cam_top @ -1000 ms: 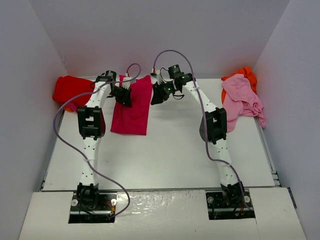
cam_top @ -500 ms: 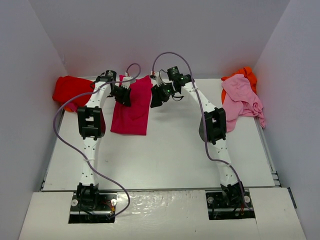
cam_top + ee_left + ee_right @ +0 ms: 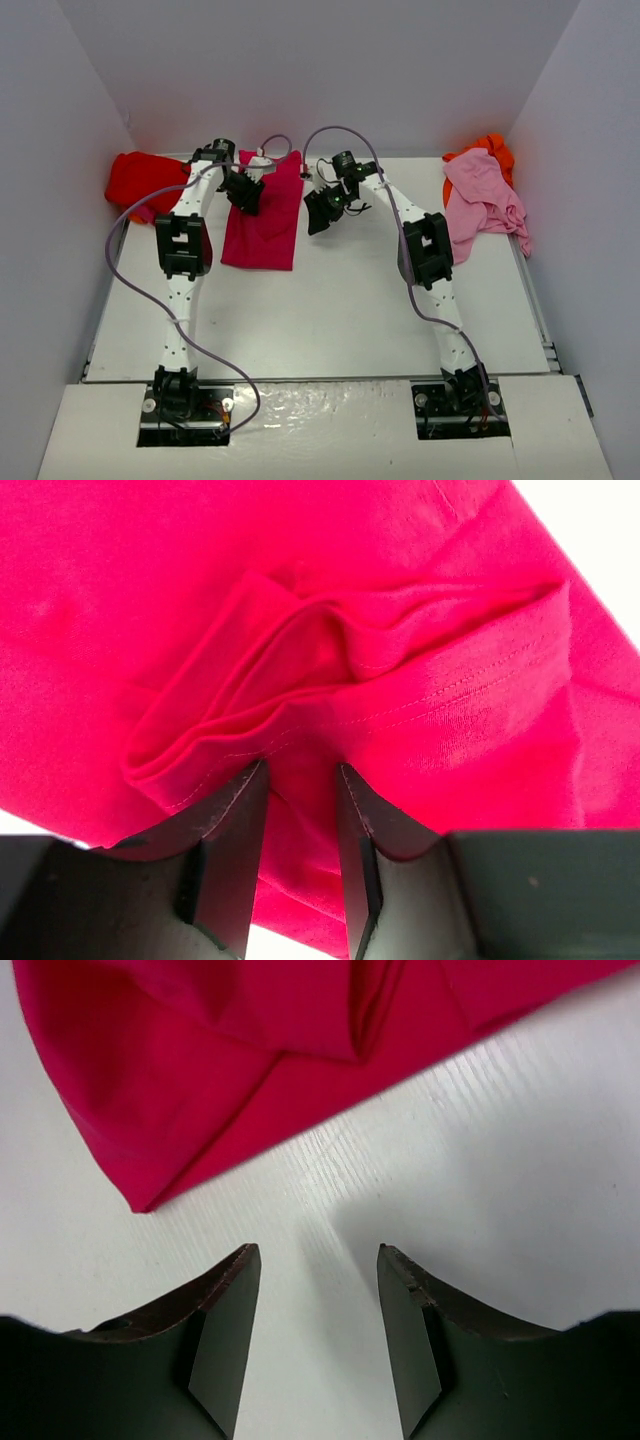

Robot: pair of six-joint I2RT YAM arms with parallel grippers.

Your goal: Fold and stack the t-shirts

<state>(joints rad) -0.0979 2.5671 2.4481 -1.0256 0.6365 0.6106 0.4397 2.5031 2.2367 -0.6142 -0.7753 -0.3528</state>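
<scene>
The crimson-magenta t-shirt [image 3: 262, 225] lies folded into a narrow strip at the back left of the table. My left gripper [image 3: 245, 190] sits on its far left part; in the left wrist view its jaws [image 3: 300, 770] stand close together with bunched folds of the shirt [image 3: 400, 630] between them. My right gripper [image 3: 322, 210] is open and empty, just right of the shirt's right edge; in the right wrist view it [image 3: 318, 1250] hovers over bare table with the shirt's corner [image 3: 250, 1060] ahead. The bright red shirt [image 3: 140, 180], pale pink shirt [image 3: 482, 200] and orange shirt [image 3: 492, 150] lie crumpled.
The red shirt lies at the far left corner against the wall. The pink and orange shirts are heaped at the far right edge. White walls close in the table [image 3: 330, 300] on three sides. Purple cables loop over both arms.
</scene>
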